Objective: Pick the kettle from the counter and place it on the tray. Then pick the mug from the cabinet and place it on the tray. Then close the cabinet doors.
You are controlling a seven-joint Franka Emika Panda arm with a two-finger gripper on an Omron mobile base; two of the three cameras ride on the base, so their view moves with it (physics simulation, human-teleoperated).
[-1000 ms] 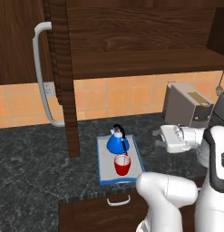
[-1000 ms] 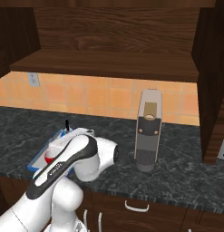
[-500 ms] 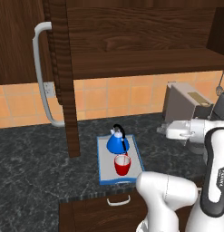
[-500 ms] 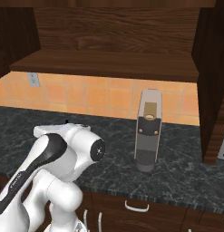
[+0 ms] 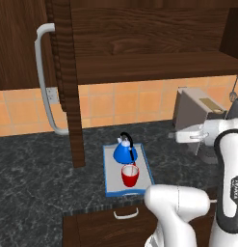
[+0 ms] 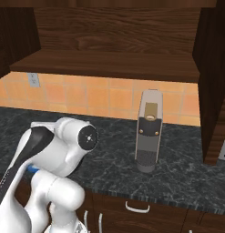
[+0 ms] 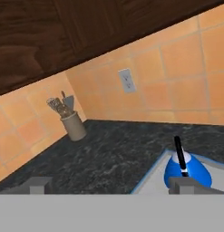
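The blue kettle (image 5: pixel 124 151) and the red mug (image 5: pixel 130 176) both stand on the blue-rimmed tray (image 5: pixel 109 174) on the dark counter (image 5: pixel 38 178), the mug in front of the kettle. My gripper (image 5: pixel 177 137) hovers to the right of the tray at about kettle-top height and points left. In the hand view its fingertips (image 7: pixel 40 183) stand wide apart with nothing between them, so the gripper (image 7: pixel 112 185) is open, and the kettle (image 7: pixel 188 170) sits low right on the tray (image 7: pixel 148 180). The cabinet (image 5: pixel 139 62) is open, with its left door (image 5: pixel 67 82) swung out and its right door (image 6: pixel 214 82) open too.
A grey appliance (image 5: pixel 195 113) stands on the counter just behind my hand, and it appears in the right base view too as a tall grey appliance (image 6: pixel 148 132). A utensil holder (image 7: pixel 72 123) sits by the tiled wall, near an outlet (image 7: pixel 127 80). The door's bar handle (image 5: pixel 43 82) juts out at left.
My arm has swung, its elbow rising and turning, and the hand has shifted slightly up and to the right. Kettle, mug and tray have not moved.
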